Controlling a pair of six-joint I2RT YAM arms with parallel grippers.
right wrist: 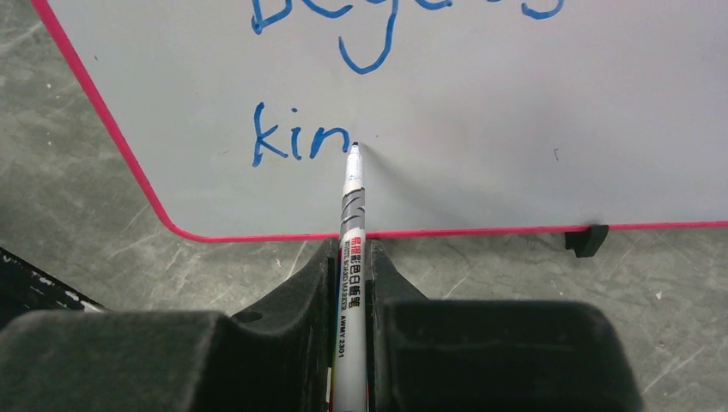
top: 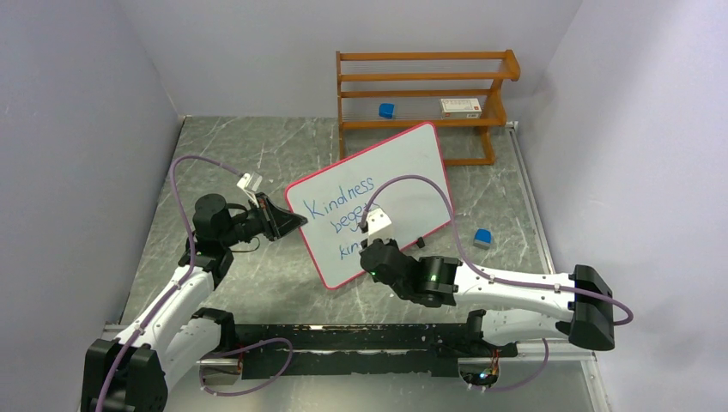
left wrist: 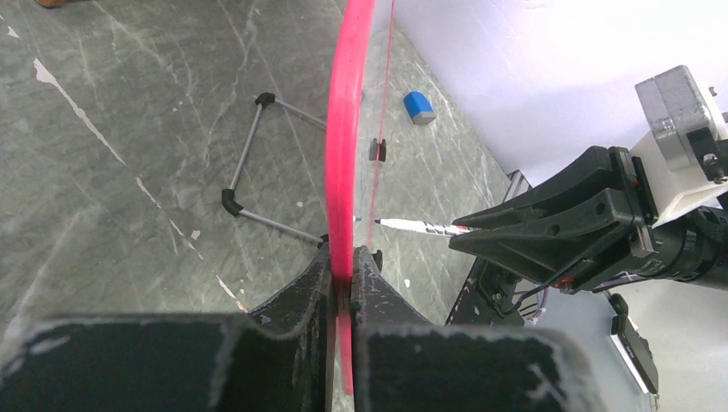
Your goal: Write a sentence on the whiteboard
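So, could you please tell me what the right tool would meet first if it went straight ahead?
The whiteboard: the marker in the right tool seems to touch its face just after "kin".

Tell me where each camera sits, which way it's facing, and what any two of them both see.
Top external: above and behind the arms, looking down at the table, whiteboard and rack; both arms, left hand and right hand show.
Left wrist: on the left arm, looking along the whiteboard's red rim edge-on; its own fingers clamp that rim.
Right wrist: on the right arm, facing the blue lettering; its own fingers hold the marker.
Shared: both wrist views show the marker tip at the whiteboard.
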